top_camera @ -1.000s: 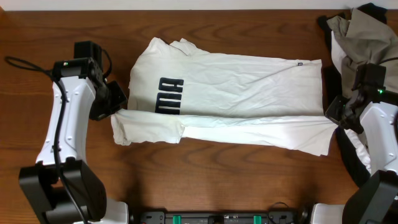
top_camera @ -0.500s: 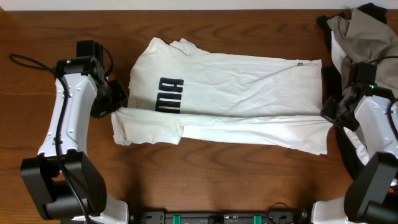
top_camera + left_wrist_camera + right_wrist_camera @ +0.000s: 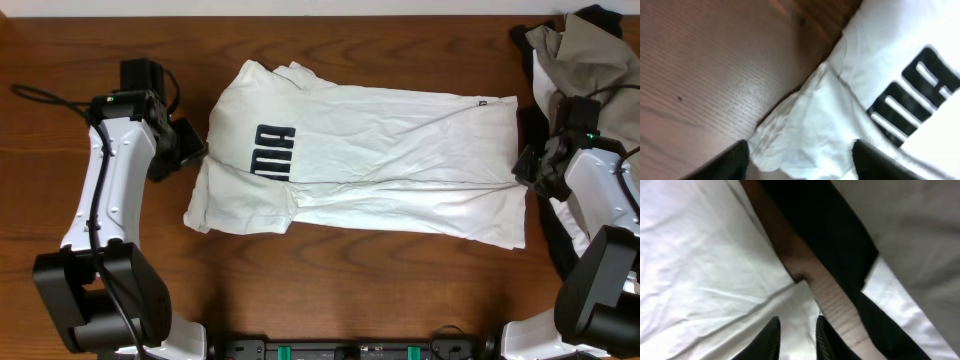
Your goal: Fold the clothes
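Note:
The white T-shirt (image 3: 380, 150) lies flat along the table, its black print (image 3: 272, 153) toward the left, with the lower long edge folded over. My left gripper (image 3: 190, 155) stands open at the shirt's left sleeve, and in the left wrist view the crumpled sleeve (image 3: 805, 120) lies between its widely parted fingertips (image 3: 800, 150), not pinched. My right gripper (image 3: 522, 170) is at the hem end. Its jaws (image 3: 796, 322) are a little apart over the hem corner (image 3: 800, 305), which rests on the table.
An olive-grey garment (image 3: 580, 50) and a black garment (image 3: 840, 230) are piled at the far right with a white cloth (image 3: 900, 300), close beside my right arm. Bare wood (image 3: 330, 290) runs along the front of the table. A cable (image 3: 40, 100) loops at the far left.
Both grippers were shut on the shirt's folded edge and have parted. The sleeve and hem dropped and the fold settled flat. Both grippers shifted slightly toward the back.

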You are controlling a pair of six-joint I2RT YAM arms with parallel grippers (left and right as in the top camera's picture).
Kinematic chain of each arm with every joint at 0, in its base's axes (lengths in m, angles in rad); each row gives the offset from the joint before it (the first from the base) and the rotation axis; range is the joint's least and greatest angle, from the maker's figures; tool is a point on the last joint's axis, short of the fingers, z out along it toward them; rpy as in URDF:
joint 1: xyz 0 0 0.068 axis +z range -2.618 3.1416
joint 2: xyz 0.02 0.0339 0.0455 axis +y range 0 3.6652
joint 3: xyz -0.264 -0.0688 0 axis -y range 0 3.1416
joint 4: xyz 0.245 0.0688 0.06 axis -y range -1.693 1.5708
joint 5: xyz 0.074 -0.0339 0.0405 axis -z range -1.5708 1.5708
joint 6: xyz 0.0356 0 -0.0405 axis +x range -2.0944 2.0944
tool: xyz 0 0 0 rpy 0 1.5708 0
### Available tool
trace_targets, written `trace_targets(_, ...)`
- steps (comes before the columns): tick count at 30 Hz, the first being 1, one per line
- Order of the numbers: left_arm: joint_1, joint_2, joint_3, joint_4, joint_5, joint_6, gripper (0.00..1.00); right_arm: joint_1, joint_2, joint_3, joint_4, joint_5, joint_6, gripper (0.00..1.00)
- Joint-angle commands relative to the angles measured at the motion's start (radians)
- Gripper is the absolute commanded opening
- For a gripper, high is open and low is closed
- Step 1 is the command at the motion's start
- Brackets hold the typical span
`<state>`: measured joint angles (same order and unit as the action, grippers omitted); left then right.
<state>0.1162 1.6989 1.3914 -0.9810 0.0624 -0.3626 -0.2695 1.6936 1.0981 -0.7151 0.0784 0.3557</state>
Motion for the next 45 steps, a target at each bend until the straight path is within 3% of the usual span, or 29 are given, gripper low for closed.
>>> trace_targets(1, 0.005, 0.000, 0.001, 0.007, -0.018, -0.005, 0.78, 0.009, -0.004, 0.014, 0.013, -0.064, 0.002, 0.26)
trace_targets(11, 0.005, -0.141, 0.001, -0.083, 0.027, 0.036, 0.79, 0.011, -0.156, 0.015, -0.025, -0.182, -0.134, 0.25)
trace_targets(17, -0.009, -0.162, -0.019, -0.193, 0.032, 0.035, 0.79, 0.032, -0.208, 0.004, -0.143, -0.162, -0.181, 0.17)
trace_targets(24, -0.083, -0.161, -0.161, -0.150, 0.050, 0.036, 0.78, 0.034, -0.147, -0.103, -0.082, -0.112, -0.156, 0.13)
trace_targets(34, -0.135, -0.161, -0.371, 0.035, 0.092, 0.035, 0.76, 0.034, -0.135, -0.270, 0.135, -0.101, -0.151, 0.16)
trace_targets(45, -0.135, -0.161, -0.489, 0.143, 0.128, 0.035, 0.77, 0.034, -0.135, -0.304, 0.161, -0.101, -0.151, 0.16)
